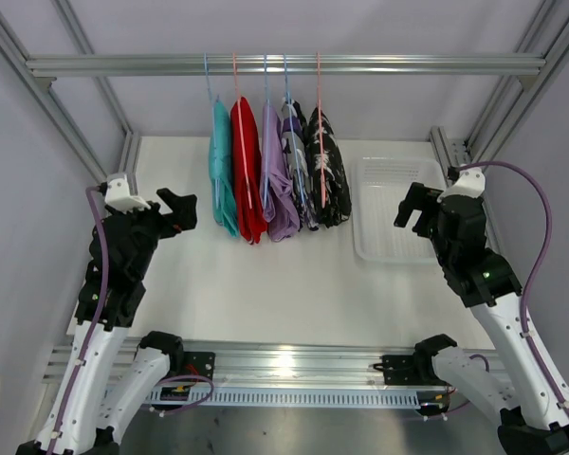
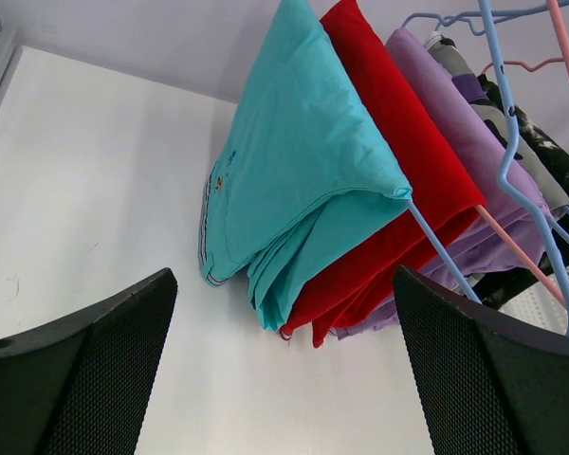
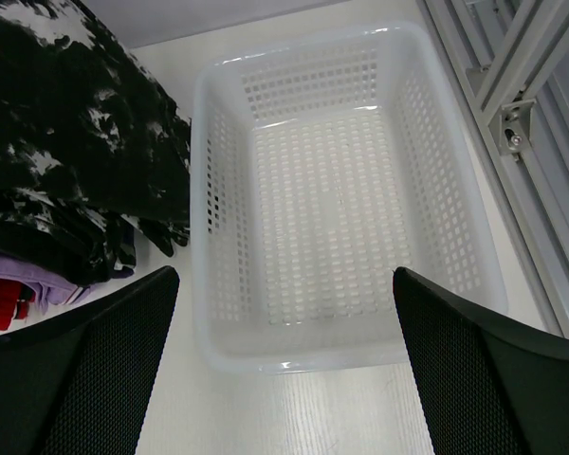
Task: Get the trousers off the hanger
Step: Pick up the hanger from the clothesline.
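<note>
Five folded trousers hang side by side on thin wire hangers (image 1: 208, 81) from the top rail: teal (image 1: 222, 175), red (image 1: 246, 171), lilac (image 1: 275, 185), a purple-white-black print (image 1: 297, 161) and black with white blotches (image 1: 330, 175). In the left wrist view the teal pair (image 2: 303, 161) is nearest, then red (image 2: 398, 190) and lilac (image 2: 465, 142). My left gripper (image 1: 182, 210) is open and empty, left of the teal pair. My right gripper (image 1: 410, 210) is open and empty, over the near edge of the basket. The black blotched pair (image 3: 66, 142) shows at the right wrist view's left.
A white perforated plastic basket (image 1: 391, 248) sits on the table right of the trousers, with nothing in it; it fills the right wrist view (image 3: 341, 351). Aluminium frame posts (image 1: 455, 152) stand at the back corners and along both sides.
</note>
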